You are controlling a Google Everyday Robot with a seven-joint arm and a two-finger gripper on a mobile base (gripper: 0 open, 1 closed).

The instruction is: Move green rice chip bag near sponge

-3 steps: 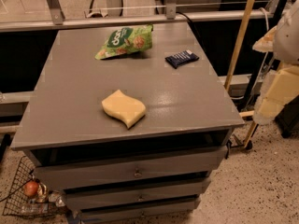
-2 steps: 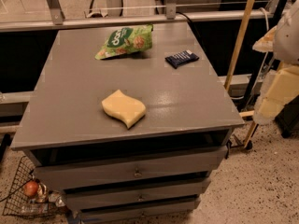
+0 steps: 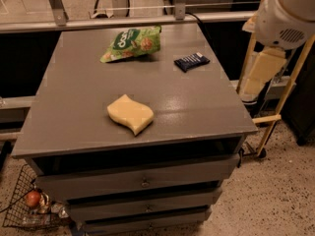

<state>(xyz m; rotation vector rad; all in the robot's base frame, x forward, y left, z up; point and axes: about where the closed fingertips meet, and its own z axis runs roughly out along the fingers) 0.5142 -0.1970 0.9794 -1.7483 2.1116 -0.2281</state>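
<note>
The green rice chip bag (image 3: 132, 43) lies flat at the far middle of the grey cabinet top (image 3: 74, 117). The pale yellow wavy sponge (image 3: 130, 113) lies near the front middle, well apart from the bag. The gripper is in view. Only the arm's white rounded housing (image 3: 285, 14) and the gripper's pale beige fingers (image 3: 262, 73) show at the upper right, beside the cabinet's right edge and above the floor.
A small dark navy packet (image 3: 191, 61) lies to the right of the bag. A rail (image 3: 123, 21) runs behind the cabinet. Wooden poles (image 3: 283, 97) stand at the right. A wire basket (image 3: 29, 205) with an apple sits on the floor at the lower left. Drawers (image 3: 142, 181) face front.
The arm's housing and beige fingers have shifted up and to the left, closer to the cabinet's right edge. The bag, sponge and packet have not moved.
</note>
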